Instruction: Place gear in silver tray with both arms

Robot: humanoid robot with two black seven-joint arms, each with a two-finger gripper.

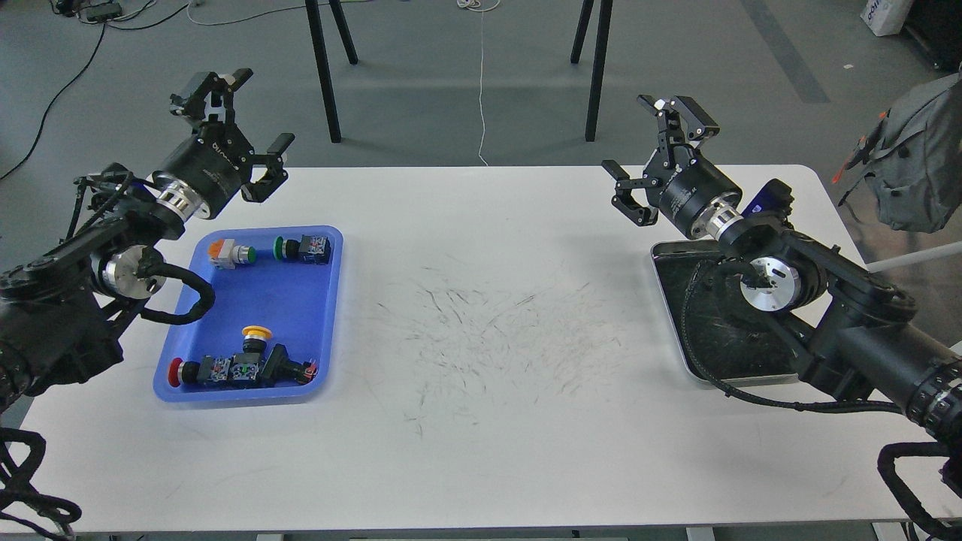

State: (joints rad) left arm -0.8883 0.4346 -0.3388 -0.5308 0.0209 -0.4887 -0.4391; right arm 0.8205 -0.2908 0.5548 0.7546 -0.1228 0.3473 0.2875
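— On the right side of the bench [488, 421], what lies there?

— The silver tray [676, 315], its dark scratched bottom showing, its near rim bright. The robot's right arm [842, 315] crosses over much of it, so the far and right parts of the tray are hidden.

— And the gripper on that arm?

— The right gripper [652, 139] hangs above the bench just beyond the tray's far left corner, fingers spread wide, nothing between them.

— What about the other side?

— The left gripper [252, 120] is raised over the bench's far left edge, fingers likewise spread apart and empty. The left arm [90, 278] comes in beside the blue tray [297, 293].

— What sits in the blue tray?

— Push-button parts. At the far end, an orange-capped part [229, 253] and a green-capped part [303, 248] lie side by side. At the near end, a yellow-capped part [256, 336] stands just behind a row with a red-capped part [188, 371] and dark blocks [259, 368].

— Between the trays?

— Bare white bench, marked with fine dark scratches [488, 330]. The two trays are well apart.
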